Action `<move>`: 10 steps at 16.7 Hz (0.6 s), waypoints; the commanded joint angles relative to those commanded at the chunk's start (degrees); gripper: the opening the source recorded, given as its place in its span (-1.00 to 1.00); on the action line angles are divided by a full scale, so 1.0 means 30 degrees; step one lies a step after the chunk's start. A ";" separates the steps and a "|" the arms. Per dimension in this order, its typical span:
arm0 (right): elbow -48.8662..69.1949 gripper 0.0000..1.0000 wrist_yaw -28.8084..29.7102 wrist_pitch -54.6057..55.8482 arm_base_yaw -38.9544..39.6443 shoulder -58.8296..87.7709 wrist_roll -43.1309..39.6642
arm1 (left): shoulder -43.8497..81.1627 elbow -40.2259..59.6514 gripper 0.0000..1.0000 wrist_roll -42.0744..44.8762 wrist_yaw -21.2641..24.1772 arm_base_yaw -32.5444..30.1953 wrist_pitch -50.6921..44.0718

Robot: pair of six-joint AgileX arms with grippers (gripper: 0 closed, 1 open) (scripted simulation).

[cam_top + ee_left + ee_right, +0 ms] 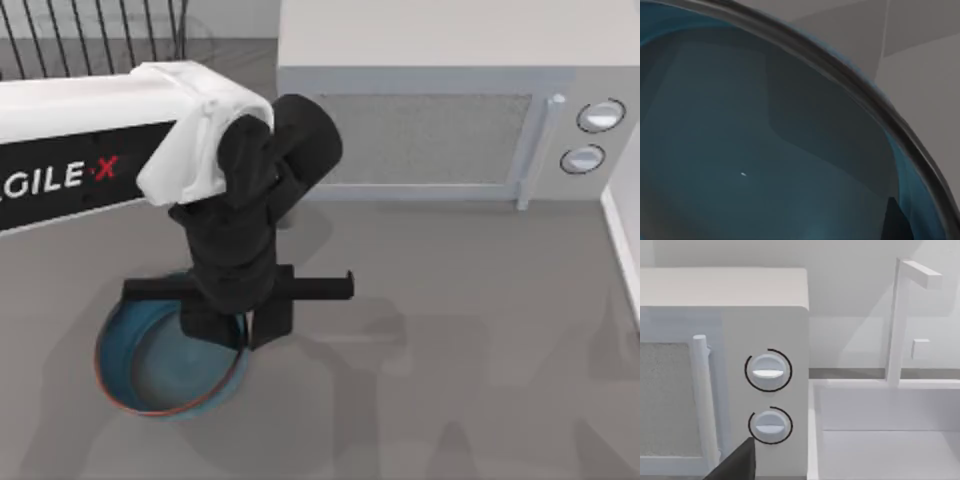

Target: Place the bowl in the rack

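Note:
The bowl [150, 370] is glossy blue with a thin reddish-brown rim and a greyish bottom, and it rests on the grey table at the front left. My left gripper [252, 335] points straight down at the bowl's right rim, its black wrist covering that side. In the left wrist view the bowl's inner wall [740, 150] and its rim [850, 75] are very close. The rack [90, 40], made of black thin wire bars, stands at the back left behind my left arm. My right arm stays parked off to the right, facing the microwave.
A white microwave [450, 100] with two round knobs [600, 116] stands along the back, centre to right. A white basin edge [625, 235] borders the table's right side, and the right wrist view shows the basin [880, 450] with an upright post [895, 320].

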 joint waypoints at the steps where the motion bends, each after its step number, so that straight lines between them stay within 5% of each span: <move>1: 0.0000 1.00 0.0000 0.0000 0.0000 0.0000 0.0000 | -0.0108 0.1147 -1.00 -0.0032 0.0000 -0.0018 -0.1433; 6: 0.0000 1.00 0.0000 0.0000 0.0000 0.0000 0.0000 | -0.0934 0.6717 -1.00 -0.0042 -0.0003 -0.0075 -0.8316; 10: 0.0000 1.00 0.0000 0.0000 0.0000 0.0000 0.0000 | -0.1613 0.8979 -1.00 0.0038 -0.0006 -0.0033 -1.0591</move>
